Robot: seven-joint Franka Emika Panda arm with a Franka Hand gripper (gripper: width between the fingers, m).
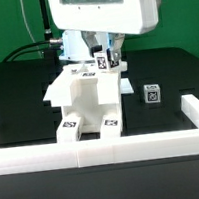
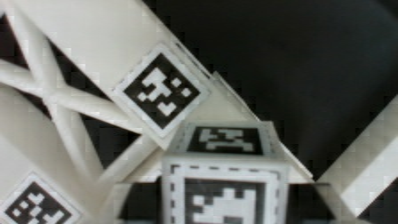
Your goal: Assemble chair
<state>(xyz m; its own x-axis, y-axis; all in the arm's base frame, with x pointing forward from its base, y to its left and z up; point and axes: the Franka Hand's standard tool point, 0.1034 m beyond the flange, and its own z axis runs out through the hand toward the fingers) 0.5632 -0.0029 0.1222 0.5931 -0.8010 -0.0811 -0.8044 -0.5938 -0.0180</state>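
Observation:
The white chair assembly stands in the middle of the black table, with tagged legs pointing toward the front rim. My gripper hangs over its back part, with a finger on each side of a small white tagged block. In the wrist view this block fills the space between my fingers, and the jaws look shut on it. Beyond it lie white slanted bars of the chair with a tag. A second small tagged block sits loose on the table at the exterior view's right.
A low white rim borders the table along the front and both sides. Black cables hang behind the arm at the exterior view's left.

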